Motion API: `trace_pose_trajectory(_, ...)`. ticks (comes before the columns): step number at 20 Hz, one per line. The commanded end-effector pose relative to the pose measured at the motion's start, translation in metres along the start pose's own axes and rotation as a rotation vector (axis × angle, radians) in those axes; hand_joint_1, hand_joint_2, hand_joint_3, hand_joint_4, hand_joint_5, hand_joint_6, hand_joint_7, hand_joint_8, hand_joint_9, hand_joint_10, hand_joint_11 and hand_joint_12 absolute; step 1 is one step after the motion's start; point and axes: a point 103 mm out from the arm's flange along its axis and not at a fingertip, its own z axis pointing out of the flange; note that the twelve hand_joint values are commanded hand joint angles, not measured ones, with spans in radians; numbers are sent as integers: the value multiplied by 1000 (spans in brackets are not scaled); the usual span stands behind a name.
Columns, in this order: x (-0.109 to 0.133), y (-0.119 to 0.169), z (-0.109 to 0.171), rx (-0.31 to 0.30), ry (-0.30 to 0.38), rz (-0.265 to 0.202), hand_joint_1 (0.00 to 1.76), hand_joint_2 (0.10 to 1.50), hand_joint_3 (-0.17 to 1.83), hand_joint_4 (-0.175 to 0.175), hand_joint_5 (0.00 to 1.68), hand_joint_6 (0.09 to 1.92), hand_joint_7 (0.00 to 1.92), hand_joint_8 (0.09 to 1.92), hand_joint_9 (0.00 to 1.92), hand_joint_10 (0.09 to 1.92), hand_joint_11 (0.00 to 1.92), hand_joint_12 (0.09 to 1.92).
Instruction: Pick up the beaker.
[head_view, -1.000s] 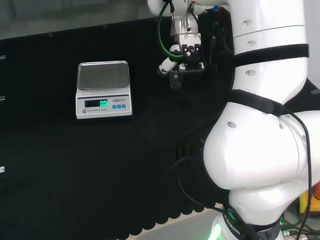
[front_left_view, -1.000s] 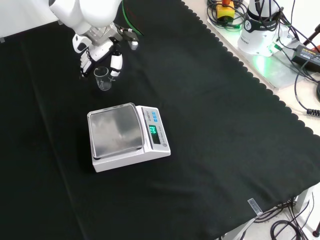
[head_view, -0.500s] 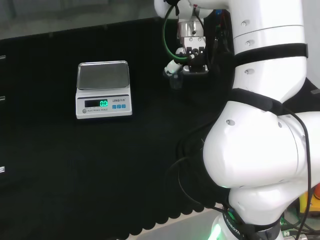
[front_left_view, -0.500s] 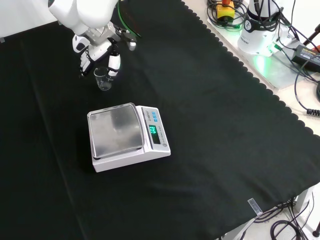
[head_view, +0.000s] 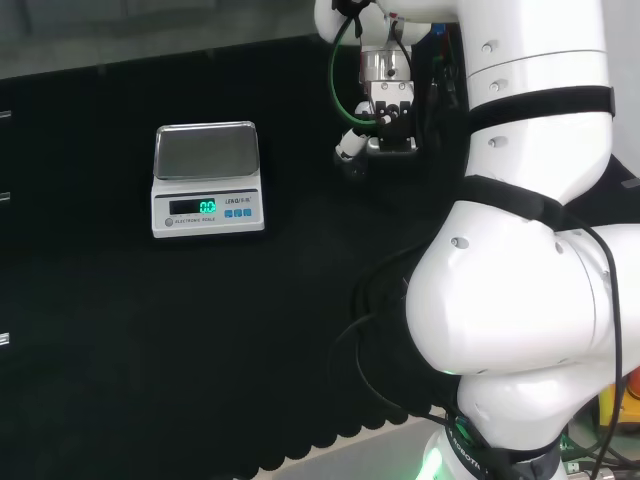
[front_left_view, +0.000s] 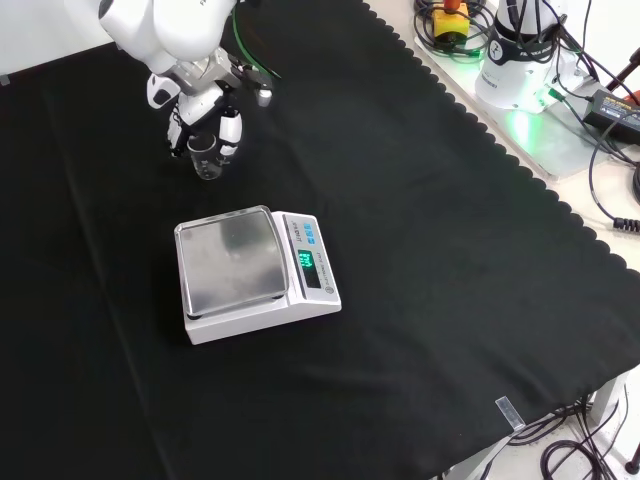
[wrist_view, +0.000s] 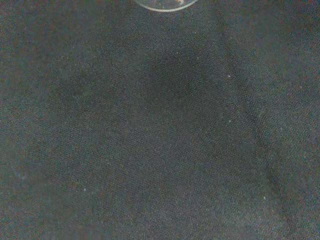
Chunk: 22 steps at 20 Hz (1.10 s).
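Observation:
A small clear glass beaker (front_left_view: 206, 160) stands upright on the black cloth, just beyond the scale in the front view. The black and white hand (front_left_view: 204, 108) hangs right over it. Its white-tipped thumb (front_left_view: 230, 129) is on one side of the beaker's rim and its dark fingers (front_left_view: 179, 133) on the other, with small gaps that I can still make out. In the head view the hand (head_view: 388, 92) is at the top centre, and the beaker (head_view: 353, 167) shows faintly below its white fingertip. The wrist view catches the beaker's round rim (wrist_view: 163, 4).
A white scale (front_left_view: 250, 272) with a steel pan and a lit green display stands on the cloth near the beaker; it is also in the head view (head_view: 207, 178). Cables and a lit device (front_left_view: 520, 60) lie off the cloth's scalloped edge.
The hand has shifted to the right in the head view and come closer over the beaker, its fingers nearer the glass. The beaker and the scale have not moved.

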Motion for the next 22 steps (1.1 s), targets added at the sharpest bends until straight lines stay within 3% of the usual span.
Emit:
trace_pose_trajectory(1,7,-1,-8,-42,-32,17,853,838,543,-169,723,177,620,805,761,747,779,1209)
trace_pose_trajectory(7,9,-10,-22,-52,-35,15,950,840,605,-175,730,459,747,818,992,629,1091,1002)
trace_pose_trajectory(22,32,-47,-59,-34,-112,17,955,821,648,-175,734,569,894,852,1107,605,1200,942)
